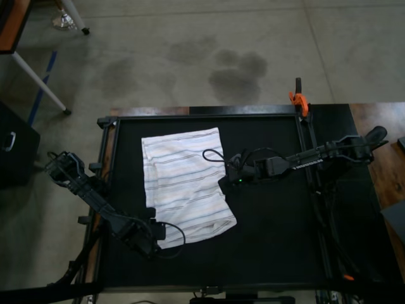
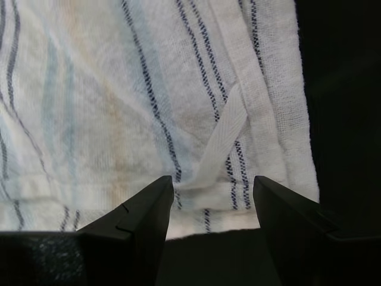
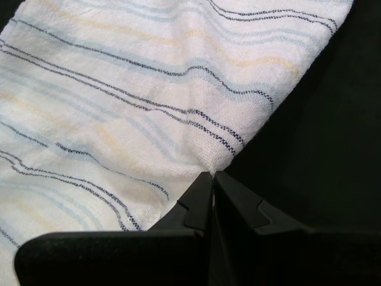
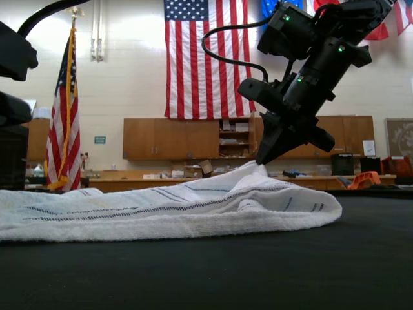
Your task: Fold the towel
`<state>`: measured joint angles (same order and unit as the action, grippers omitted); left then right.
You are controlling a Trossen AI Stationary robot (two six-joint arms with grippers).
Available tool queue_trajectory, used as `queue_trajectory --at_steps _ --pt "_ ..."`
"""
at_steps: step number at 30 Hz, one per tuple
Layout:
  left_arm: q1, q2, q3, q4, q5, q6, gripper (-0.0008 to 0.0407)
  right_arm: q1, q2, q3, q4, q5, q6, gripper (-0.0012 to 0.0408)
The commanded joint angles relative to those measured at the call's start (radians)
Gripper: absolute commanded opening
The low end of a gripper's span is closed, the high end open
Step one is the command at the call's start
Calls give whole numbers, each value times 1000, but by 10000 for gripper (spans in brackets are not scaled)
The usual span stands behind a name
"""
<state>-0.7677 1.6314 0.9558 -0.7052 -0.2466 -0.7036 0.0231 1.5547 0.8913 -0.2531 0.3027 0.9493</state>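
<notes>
Top view, left to right. The left claw sits low on the black tabletop at the towel's near left corner, its fingers spread; the left wrist view shows the two dark fingers apart, with the hemmed edge of the towel and a white hanging loop lying just beyond the gap, nothing gripped. The towel, white with thin grey-blue stripes, lies in the left half of the tabletop, loosely doubled over and rumpled along its right edge. The right claw meets that right edge about midway along; in the right wrist view its fingers are pressed together at the towel's border, pinching the fabric. In the exterior view the right claw points down onto the towel, whose edge rises to a small peak at the fingertips while the remainder rests flat. An orange clamp is fixed at the far right corner of the frame.
</notes>
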Motion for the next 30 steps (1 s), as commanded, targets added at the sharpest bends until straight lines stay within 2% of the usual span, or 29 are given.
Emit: queue_trajectory --at_steps 1,11,16,21,22,30 --pt "0 0 0 6 2 15 187 0 1 1 1 0 0 0" --pt "6 22 0 8 1 98 180 0 0 2 0 2 -11 0" --pt "9 24 0 7 -2 125 120 0 0 -1 1 5 -12 1" --pt "29 21 0 10 5 129 5 0 0 -2 1 6 -12 1" --pt "33 19 0 12 9 129 -6 0 0 -2 0 5 -12 2" --pt "31 16 0 49 62 144 -2 0 0 2 1 12 -12 2"
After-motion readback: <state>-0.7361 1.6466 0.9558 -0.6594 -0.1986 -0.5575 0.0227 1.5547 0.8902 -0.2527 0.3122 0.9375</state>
